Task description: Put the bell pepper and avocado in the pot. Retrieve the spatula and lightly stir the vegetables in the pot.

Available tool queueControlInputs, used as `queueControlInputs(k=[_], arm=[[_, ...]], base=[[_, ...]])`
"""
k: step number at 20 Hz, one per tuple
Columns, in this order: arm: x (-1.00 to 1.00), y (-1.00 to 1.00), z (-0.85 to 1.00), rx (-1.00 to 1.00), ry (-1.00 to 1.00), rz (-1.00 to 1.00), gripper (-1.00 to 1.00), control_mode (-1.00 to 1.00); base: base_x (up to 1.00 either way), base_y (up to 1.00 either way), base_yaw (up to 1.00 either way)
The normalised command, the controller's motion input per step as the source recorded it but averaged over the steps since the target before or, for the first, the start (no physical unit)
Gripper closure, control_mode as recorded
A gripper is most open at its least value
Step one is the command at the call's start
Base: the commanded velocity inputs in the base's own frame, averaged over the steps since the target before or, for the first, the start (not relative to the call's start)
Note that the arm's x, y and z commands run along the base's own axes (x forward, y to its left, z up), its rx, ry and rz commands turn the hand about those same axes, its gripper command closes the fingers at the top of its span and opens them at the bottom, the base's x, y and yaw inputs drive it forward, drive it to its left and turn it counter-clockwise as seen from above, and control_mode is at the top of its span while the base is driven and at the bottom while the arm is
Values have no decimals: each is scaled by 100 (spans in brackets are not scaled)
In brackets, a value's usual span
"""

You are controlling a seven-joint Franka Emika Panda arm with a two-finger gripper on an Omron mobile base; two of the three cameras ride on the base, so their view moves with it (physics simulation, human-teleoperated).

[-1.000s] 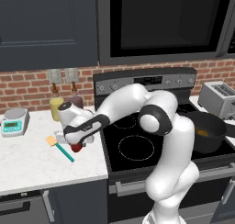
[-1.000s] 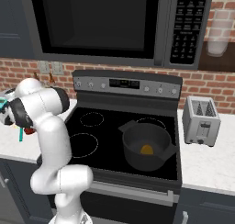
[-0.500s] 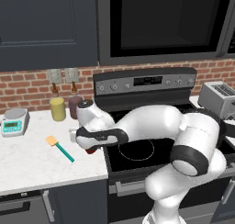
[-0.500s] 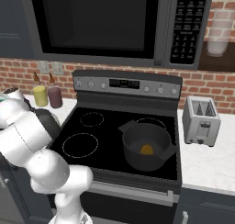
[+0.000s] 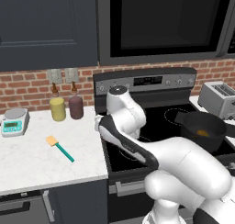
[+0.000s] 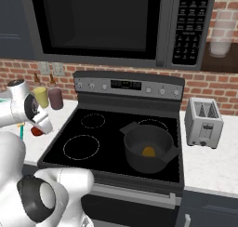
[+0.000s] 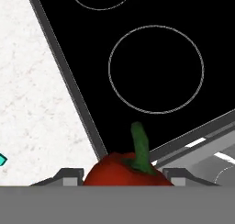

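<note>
Two dark finger tips of the gripper (image 7: 124,175) stood on either side of the bell pepper (image 7: 128,171) in the hand view, so the jaws were closed on this dark red vegetable, and its green stem pointed up toward the black stove top (image 7: 156,67). In the right base view the pepper (image 6: 37,131) showed as a small red spot under the white hand, above the left edge of the stove, near the marble counter (image 6: 32,149). The pot (image 6: 148,148) sat on the near right burner of the stove, well apart from the pepper, and something small and yellowish lay on its bottom; it was too small to tell if this was the avocado. The spatula (image 5: 59,148) lay flat on the counter (image 5: 27,165) to the left of the stove, with its yellow-orange blade toward the far side and its teal handle toward the near side. A small scale (image 5: 14,121) stood at the far left of the counter, and two jars (image 5: 66,108), one yellow and one dark purple, stood by the brick wall. A toaster (image 6: 203,122) stood on the counter to the right of the stove.
</note>
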Motion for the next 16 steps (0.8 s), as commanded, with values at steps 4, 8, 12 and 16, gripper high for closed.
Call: queueControlInputs(k=[4, 8, 12, 16], arm=[[0, -100, 50, -9, 0, -4, 100, -100], [0, -100, 36, -7, 0, 0, 100, -100], [0, -100, 36, -5, 0, 0, 100, -100], [0, -100, 22, -2, 0, 0, 100, -100]], base=[[0, 0, 0], [0, 0, 0], [0, 0, 0], [0, 0, 0]])
